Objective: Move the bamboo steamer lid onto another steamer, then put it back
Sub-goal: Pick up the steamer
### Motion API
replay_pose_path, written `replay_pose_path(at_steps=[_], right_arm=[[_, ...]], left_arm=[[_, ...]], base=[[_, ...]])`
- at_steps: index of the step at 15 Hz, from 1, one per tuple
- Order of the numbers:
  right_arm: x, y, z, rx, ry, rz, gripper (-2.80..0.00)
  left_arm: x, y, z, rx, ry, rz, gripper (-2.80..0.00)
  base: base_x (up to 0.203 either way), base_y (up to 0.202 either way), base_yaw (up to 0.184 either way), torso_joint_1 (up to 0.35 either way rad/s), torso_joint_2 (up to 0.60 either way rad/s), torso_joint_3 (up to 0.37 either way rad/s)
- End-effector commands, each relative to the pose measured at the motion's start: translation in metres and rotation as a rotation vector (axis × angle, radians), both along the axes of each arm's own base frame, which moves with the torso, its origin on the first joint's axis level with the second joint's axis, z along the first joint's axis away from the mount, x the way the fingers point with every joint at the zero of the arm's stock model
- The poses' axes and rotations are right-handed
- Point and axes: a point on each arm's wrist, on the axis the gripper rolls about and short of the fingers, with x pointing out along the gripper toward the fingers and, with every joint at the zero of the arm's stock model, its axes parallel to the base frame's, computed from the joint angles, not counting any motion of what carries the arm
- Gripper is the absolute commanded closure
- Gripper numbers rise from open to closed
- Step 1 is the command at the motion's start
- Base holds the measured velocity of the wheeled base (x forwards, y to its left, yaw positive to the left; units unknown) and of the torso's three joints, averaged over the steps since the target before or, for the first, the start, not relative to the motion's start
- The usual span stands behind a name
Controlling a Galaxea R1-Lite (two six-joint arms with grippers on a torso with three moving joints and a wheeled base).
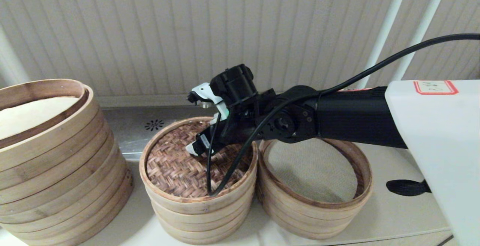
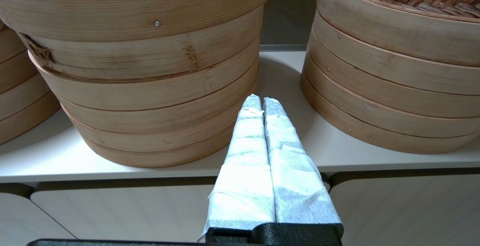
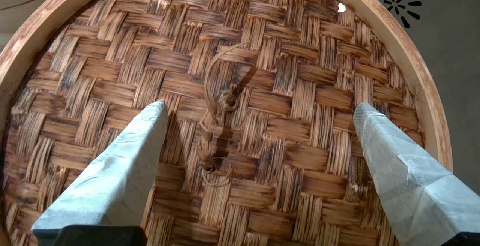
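The right gripper is hovering spread wide over the lid, straddling its loop handle. The lid is sitting on the small middle steamer. The left gripper, clenched empty, is waiting by the counter.

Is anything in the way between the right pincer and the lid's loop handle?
Nothing visible. The right pincer hangs open directly above the bamboo steamer lid, its fingers either side of the loop handle.
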Motion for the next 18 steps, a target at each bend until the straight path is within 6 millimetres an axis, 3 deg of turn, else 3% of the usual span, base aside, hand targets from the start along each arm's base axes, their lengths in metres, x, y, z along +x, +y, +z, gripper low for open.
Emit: replay_pose_path(at_steps=[1, 11, 18], right_arm=[[0.0, 0.001, -0.001, 0.0, -0.001, 0.002, 0.0], [0.001, 0.008, -0.01, 0.001, 0.001, 0.008, 0.0], [-0.004, 0.0, 0.011, 0.026, -0.037, -0.017, 0.0]], left_arm=[[0.0, 0.0, 0.0, 0.0, 0.002, 0.0, 0.0], [0.0, 0.0, 0.0, 0.0, 0.002, 0.0, 0.0], [0.0, 0.0, 0.0, 0.0, 0.002, 0.0, 0.0]], base=[[0.0, 0.0, 0.0, 0.0, 0.0, 0.0], [0.0, 0.0, 0.0, 0.0, 0.0, 0.0], [0.0, 0.0, 0.0, 0.0, 0.0, 0.0]])
